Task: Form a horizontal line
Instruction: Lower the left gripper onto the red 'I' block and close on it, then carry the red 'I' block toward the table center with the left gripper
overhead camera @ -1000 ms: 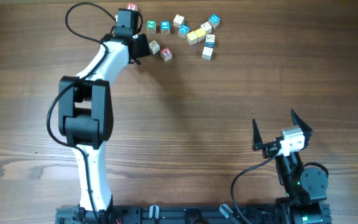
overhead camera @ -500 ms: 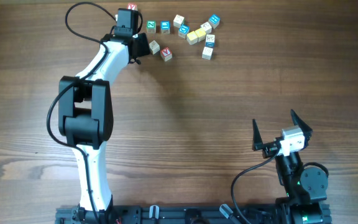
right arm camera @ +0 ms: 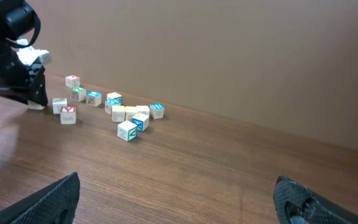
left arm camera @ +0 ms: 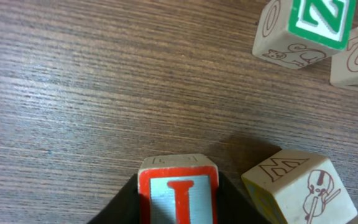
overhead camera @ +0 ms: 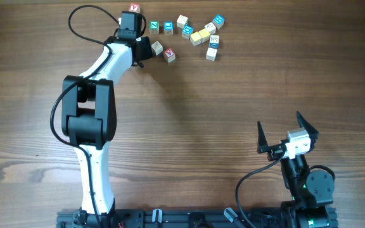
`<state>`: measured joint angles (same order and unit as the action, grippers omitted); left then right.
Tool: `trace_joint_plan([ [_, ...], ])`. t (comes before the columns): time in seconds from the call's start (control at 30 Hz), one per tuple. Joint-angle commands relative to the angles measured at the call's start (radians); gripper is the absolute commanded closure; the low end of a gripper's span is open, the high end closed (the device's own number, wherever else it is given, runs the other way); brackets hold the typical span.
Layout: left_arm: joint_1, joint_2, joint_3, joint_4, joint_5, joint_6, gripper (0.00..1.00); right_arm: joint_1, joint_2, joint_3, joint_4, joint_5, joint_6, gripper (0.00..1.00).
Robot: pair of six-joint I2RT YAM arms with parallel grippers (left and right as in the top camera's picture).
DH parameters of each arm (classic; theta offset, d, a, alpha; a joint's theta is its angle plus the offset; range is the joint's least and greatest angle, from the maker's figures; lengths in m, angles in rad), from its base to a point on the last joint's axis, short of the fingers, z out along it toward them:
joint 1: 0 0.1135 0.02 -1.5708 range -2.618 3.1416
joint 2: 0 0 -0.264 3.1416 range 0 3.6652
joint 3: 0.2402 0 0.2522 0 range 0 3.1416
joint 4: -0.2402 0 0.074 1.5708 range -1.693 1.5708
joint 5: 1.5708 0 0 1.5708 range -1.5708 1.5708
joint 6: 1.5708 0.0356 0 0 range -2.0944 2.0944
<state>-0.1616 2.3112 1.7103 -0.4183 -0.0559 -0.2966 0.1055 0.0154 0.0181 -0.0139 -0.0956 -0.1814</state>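
Observation:
No horizontal line shows; the small wooden letter cubes lie in a loose scatter at the table's far edge. My left gripper (overhead camera: 144,47) is among them, just left of a pale cube (overhead camera: 157,47). In the left wrist view its black fingers press both sides of a red-lettered "I" cube (left arm camera: 178,190). The pale cube (left arm camera: 297,186), marked M, sits close on the right. A second red-lettered cube (overhead camera: 170,56) and a third (overhead camera: 134,8) lie nearby. The yellow cube (overhead camera: 196,38) is further right. My right gripper (overhead camera: 288,136) stands open and empty, far from the cubes.
A green-lettered cube (overhead camera: 154,26) and blue-lettered cubes (overhead camera: 168,26) lie in the cluster, with more cubes out to the right (overhead camera: 211,54). The green Z cube (left arm camera: 306,28) sits just ahead of the left gripper. The left arm's cable (overhead camera: 84,16) loops at the far left.
The left jaws have narrowed onto the red-lettered I cube and the left arm has shifted very slightly. The cubes and the right arm have not moved.

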Motion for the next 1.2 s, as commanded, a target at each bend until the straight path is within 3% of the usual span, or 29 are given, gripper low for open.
trace_joint_plan([
  [0.0, 0.005, -0.089, 0.009, -0.034, -0.013, 0.000, 0.83, -0.006, -0.008, -0.005, 0.003, 0.013, -0.002, 0.00],
  [0.17, 0.004, -0.175, 0.009, -0.174, -0.009, 0.000, 0.87, -0.006, -0.008, -0.005, 0.003, 0.013, -0.002, 0.00],
  [0.37, 0.005, -0.217, 0.009, -0.388, 0.131, 0.001, 0.96, -0.006, -0.008, -0.005, 0.003, 0.013, -0.002, 0.00],
  [0.77, -0.015, -0.404, 0.009, -0.765, 0.187, 0.001, 0.96, -0.006, -0.008, -0.005, 0.003, 0.013, -0.002, 0.00],
  [1.0, -0.100, -0.407, -0.028, -0.782, 0.185, 0.004, 0.96, -0.006, -0.008, -0.005, 0.003, 0.013, -0.002, 0.00],
  [1.17, -0.148, -0.407, -0.220, -0.583, 0.185, -0.026, 0.96, -0.006, -0.008, -0.005, 0.003, 0.013, -0.002, 0.00],
])
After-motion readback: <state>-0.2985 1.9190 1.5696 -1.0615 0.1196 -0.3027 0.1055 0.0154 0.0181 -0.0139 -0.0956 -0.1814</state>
